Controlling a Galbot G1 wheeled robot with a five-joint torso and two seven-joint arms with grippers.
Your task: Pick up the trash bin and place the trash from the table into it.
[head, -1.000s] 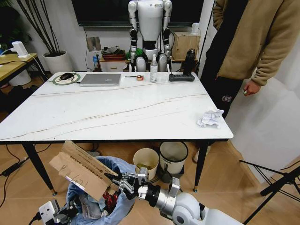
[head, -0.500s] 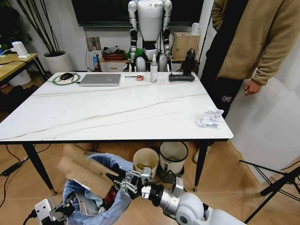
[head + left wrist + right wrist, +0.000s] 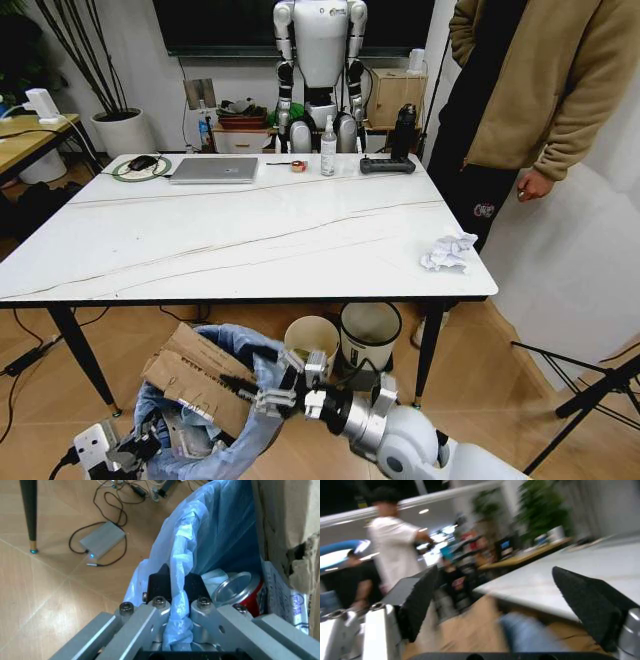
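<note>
The trash bin (image 3: 215, 435), lined with a crinkled light-blue bag, hangs low in front of the table (image 3: 250, 230). My left gripper (image 3: 176, 580) is shut on its bagged rim (image 3: 182, 555); the same gripper (image 3: 120, 452) shows at the bottom left of the head view. Brown torn cardboard (image 3: 195, 388) lies tilted across the bin's mouth. My right gripper (image 3: 275, 383) stands open just right of the cardboard, and nothing sits between its fingers (image 3: 420, 600). A crushed red can (image 3: 242, 592) lies inside the bin. A crumpled pale tissue (image 3: 448, 252) rests near the table's right edge.
A cream bucket (image 3: 312, 345) and a white bin with a black rim (image 3: 370, 335) stand under the table. A grey laptop (image 3: 213, 169) and a spray bottle (image 3: 328, 146) sit at the far edge. A person (image 3: 530, 90) stands at the table's right side.
The cardboard has dropped from a raised tilt down onto the bin's mouth. My right gripper has opened and let it go, moving slightly right.
</note>
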